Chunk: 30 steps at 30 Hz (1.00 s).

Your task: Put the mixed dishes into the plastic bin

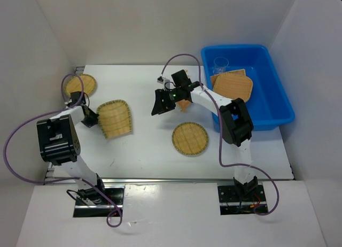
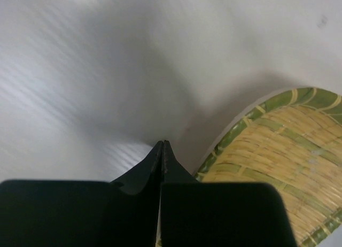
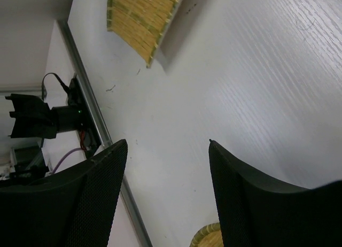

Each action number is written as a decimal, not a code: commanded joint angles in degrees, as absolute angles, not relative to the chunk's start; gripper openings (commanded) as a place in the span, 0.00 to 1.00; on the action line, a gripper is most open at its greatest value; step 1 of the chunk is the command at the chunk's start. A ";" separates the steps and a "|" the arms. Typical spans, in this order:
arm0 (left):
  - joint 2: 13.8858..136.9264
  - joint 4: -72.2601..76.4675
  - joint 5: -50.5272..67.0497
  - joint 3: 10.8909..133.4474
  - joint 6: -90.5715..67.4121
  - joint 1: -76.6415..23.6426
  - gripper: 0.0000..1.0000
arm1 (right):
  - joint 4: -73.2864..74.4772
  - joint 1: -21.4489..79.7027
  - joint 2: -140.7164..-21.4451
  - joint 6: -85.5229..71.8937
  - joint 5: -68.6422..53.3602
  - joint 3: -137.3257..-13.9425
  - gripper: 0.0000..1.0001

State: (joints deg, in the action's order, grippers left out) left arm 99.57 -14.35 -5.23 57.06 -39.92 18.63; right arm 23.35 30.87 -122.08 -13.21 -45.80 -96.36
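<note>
The blue plastic bin (image 1: 278,116) stands at the right and holds a clear cup (image 1: 220,63) and a rounded-square bamboo tray (image 1: 233,85). On the table lie a round tray (image 1: 80,85) at far left, a fan-shaped tray (image 1: 114,118), a round tray (image 1: 189,138) in the middle, and a small tray (image 1: 185,105) mostly hidden under my right arm. My left gripper (image 1: 92,117) is shut, its tip (image 2: 163,145) on the table beside the fan tray's green rim (image 2: 235,134). My right gripper (image 1: 158,103) is open and empty above the table (image 3: 166,145).
White walls enclose the table on three sides. In the right wrist view the fan tray (image 3: 141,17) lies ahead, the middle round tray's rim (image 3: 206,239) shows below, and the table's metal front edge (image 3: 96,124) runs past the left arm's base (image 3: 37,116).
</note>
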 commanded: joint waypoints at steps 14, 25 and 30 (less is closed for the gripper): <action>104.59 -10.72 -0.44 59.50 -43.07 4.31 0.00 | 22.59 31.03 -136.41 -14.85 -42.74 -112.32 0.67; 102.04 -11.25 -0.97 57.83 -39.38 4.31 0.00 | 21.79 31.03 -145.18 -19.68 -39.88 -124.78 0.67; 100.12 -11.78 -0.44 56.07 -38.15 4.31 0.00 | 24.08 31.03 -154.23 -23.55 -45.17 -136.20 0.64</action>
